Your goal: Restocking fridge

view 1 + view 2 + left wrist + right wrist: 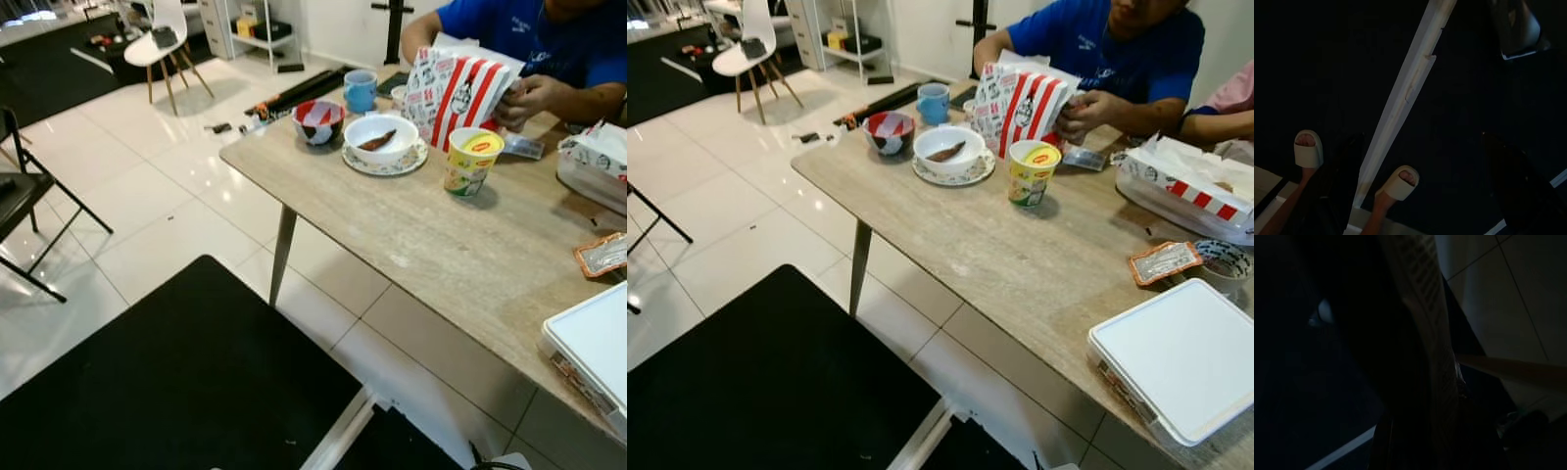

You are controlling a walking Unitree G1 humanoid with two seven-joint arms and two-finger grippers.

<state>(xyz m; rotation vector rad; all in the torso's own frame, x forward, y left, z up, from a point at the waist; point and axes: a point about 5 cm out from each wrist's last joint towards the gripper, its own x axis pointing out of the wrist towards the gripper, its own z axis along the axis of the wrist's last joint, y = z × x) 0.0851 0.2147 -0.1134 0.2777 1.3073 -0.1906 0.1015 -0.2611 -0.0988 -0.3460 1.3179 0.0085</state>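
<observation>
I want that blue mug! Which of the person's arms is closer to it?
Right. Their right arm comes down behind the striped bag, beside the blue mug; their left hand grips the bag's far side.

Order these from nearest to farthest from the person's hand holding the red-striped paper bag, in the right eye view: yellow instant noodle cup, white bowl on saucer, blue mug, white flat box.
From the person's hand:
1. Yellow instant noodle cup, just in front of it.
2. White bowl on saucer, further along the table.
3. Blue mug, at the far table edge.
4. White flat box, at the near corner.

Beige table [999, 264], yellow noodle cup [1032, 171], bowl on saucer [948, 153], patterned bowl [890, 132], blue mug [933, 102], white box [1181, 357], perhaps lidded
</observation>
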